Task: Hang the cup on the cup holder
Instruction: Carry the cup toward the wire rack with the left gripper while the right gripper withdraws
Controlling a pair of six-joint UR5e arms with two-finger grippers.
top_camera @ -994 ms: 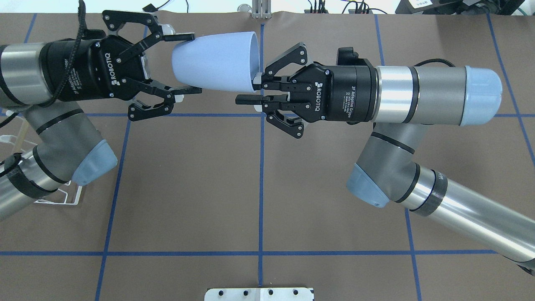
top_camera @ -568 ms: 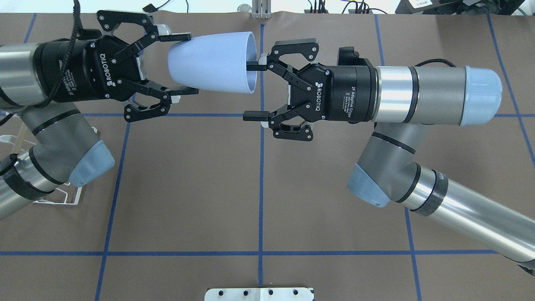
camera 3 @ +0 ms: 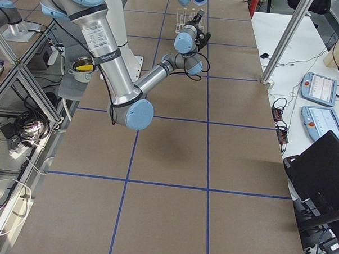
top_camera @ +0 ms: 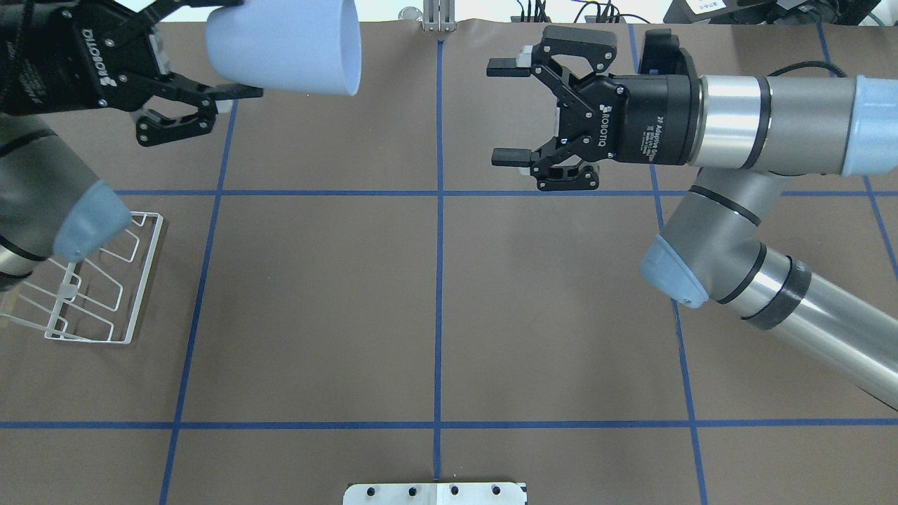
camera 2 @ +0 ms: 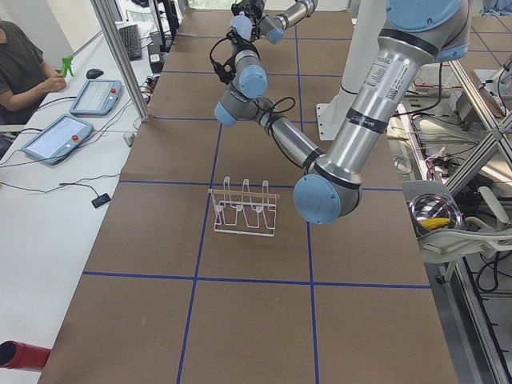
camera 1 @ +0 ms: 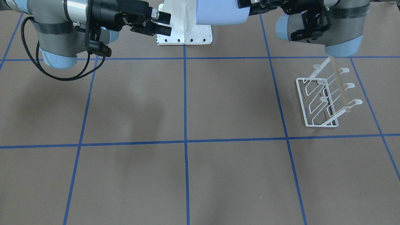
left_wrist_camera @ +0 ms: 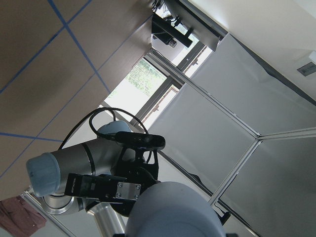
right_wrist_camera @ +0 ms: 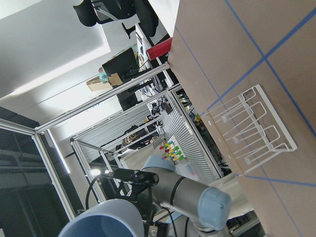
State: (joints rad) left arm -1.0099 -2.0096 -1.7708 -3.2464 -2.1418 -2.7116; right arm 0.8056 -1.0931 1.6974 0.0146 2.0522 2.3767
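Two grippers: both are up over the far half of the table (top_camera: pixel 435 294), facing each other across the centre blue line.
Left gripper (top_camera: pixel 237 46): at 11 o'clock in the overhead view. It is clamped on the narrow base end of the cup, with one finger under the cup wall and the other cut off by the top edge.
Cup (top_camera: pixel 287 45): light blue and held off the table, lying sideways with its open mouth toward 3 o'clock. In the front-facing view it sits at 12 o'clock (camera 1: pixel 220 12), overlapping the white pedestal (camera 1: pixel 184 28).
Right gripper (top_camera: pixel 504 112): at 1 o'clock in the overhead view, with jaws spread wide and nothing between them. Its fingertips point to 9 o'clock at the cup mouth, well apart from it.
Cup holder (top_camera: pixel 98 280): a white wire rack standing on the table at 8 o'clock in the overhead view, partly covered by the left arm (top_camera: pixel 42 189). In the front-facing view it is at 3 o'clock (camera 1: pixel 325 100), showing rounded prong tips and a pale wooden bar across. It is well apart from the cup.
Left wrist view: the cup body (left_wrist_camera: pixel 173 212) fills 6 o'clock.
Right wrist view: the cup rim (right_wrist_camera: pixel 106 219) is at 7 o'clock and the rack (right_wrist_camera: pixel 252 128) at 3 o'clock.
Table cover: brown with a blue tape grid.
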